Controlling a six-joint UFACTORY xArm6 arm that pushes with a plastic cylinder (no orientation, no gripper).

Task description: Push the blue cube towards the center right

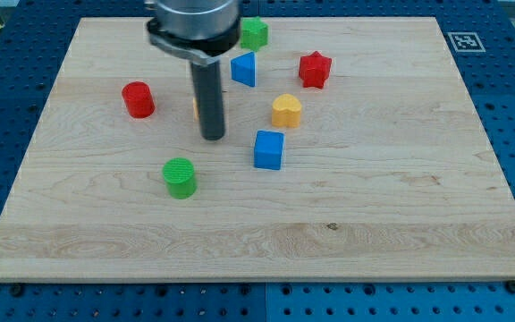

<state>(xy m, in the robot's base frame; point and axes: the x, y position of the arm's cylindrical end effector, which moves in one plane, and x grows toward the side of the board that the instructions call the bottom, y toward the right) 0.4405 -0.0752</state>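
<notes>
Since this arm ends in a bare rod, you have nothing that can grasp, release or clench; all the work is done by my tip (213, 137), which stands on the tabletop (374, 197).

You find the blue cube (268, 149) just to the view's right of my tip and a little toward the view's bottom, near but not touching. By my judgement the step in hand is the approach: my tip is already on the side of the cube away from the goal, but contact is not yet made. The next move calls for dropping slightly toward the view's bottom so that my tip lines up with the cube's middle, then driving straight to the view's right. If you hit it off-centre, expect the cube to spin and slide away sideways.

The cube has no long axis to speak of. It sits flat, one face turned toward the view's bottom, twisted only slightly against the board's edges.

Watch the yellow heart (286, 110), up and to the right of my tip, close above the cube's path. The green cylinder (180, 177) lies below-left of my tip, the red cylinder (138, 99) up-left, both out of the way.
</notes>
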